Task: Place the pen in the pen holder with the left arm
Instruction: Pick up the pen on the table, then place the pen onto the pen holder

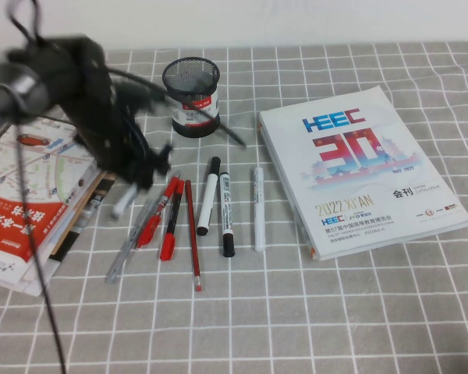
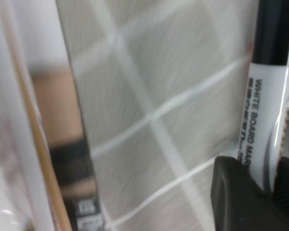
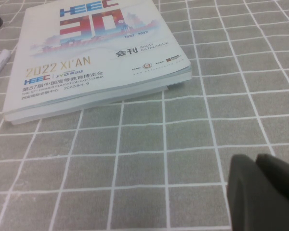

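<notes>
By "HEEC" [image 3: 89,10], right claw [image 3: 261,190] (left [image 2: 264,190]: pen [image 2: 269,101])

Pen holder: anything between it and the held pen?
No object; only the arm's cable crosses in front of the pen holder. The pen sits in the left gripper, beside loose pens; the right gripper hovers near the catalogue.

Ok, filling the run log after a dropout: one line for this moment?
left claw shut on pen, by magazines | pen holder upright, pen not in | right claw shut, over cloth near catalogue
</notes>
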Robot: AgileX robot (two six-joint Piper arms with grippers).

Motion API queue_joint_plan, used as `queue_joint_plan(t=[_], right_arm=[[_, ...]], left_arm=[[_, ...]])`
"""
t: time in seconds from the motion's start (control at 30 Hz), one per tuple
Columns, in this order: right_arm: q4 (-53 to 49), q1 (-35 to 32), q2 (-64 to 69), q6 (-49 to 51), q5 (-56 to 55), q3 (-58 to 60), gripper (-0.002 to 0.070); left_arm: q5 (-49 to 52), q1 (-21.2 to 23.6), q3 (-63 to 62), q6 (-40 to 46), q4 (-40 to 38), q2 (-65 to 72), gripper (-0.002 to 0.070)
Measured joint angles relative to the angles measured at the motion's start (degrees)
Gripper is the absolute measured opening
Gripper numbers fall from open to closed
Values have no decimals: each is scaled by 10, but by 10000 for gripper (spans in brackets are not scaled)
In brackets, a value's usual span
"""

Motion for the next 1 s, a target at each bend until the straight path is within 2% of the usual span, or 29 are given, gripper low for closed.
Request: queue_joint_plan(t=[0.13, 0.23, 0.33, 0.47, 0.57, 0.77, 0.83, 0.9, 1.0], right_arm=[[0, 0, 0, 0, 0, 0, -15], [0, 0, 0, 0, 0, 0, -15], [0, 0, 0, 0, 0, 0, -15], [0, 0, 0, 0, 0, 0, -15], [0, 0, 0, 0, 0, 0, -15], [0, 0, 0, 0, 0, 0, -15], [0, 0, 0, 0, 0, 0, -15], [0, 0, 0, 0, 0, 0, -15], [0, 0, 0, 0, 0, 0, -15]], left_arm=[[-117, 0, 55, 32, -62, -91, 107], [-246, 0, 122, 92, -142, -155, 107], [-385, 0, 189, 193, -271, -186, 107], [-533, -2, 232, 396, -474, -186, 107], [-549, -3, 235, 523, -597, -181, 107], [-484, -5, 220, 680, -783, -180, 107], [-477, -5, 216, 761, -853, -180, 107], [-465, -5, 214, 828, -885, -180, 107], [-433, -5, 207, 865, -902, -179, 107]])
